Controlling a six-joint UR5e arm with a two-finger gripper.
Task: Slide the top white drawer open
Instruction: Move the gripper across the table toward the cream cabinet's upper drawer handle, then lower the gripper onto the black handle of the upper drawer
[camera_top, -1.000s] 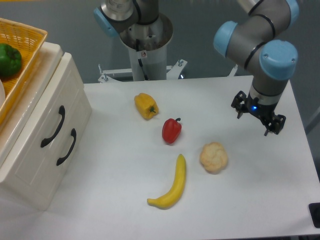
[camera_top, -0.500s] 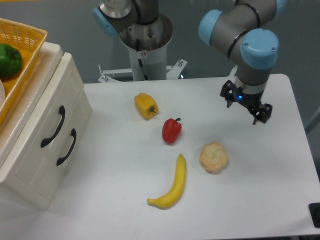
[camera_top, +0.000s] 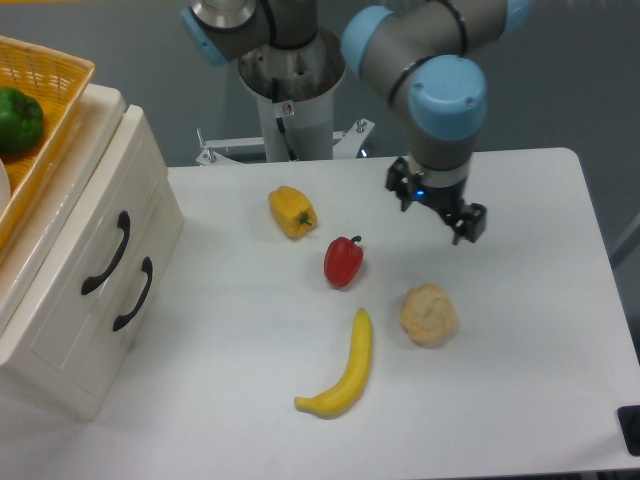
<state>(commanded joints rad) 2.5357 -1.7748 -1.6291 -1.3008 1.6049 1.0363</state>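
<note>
I am in the approach step: the gripper hangs over the table right of centre in the frame, fingers spread apart and holding nothing. The top white drawer sits at the left edge of the frame, shut, in the cream cabinet. Its curved black handle lies just above and left of the lower drawer's handle.

To do this well, I would travel left above the yellow pepper and the red pepper, then line the fingers across the upper handle only. The two handles sit close together, so I must confirm the upper one before closing. The pull should follow the slanted axis of the drawer front.

The cabinet's left part and the basket on top are cut off. The gap behind the handle probably admits a finger, but I cannot confirm it from this angle.
</note>
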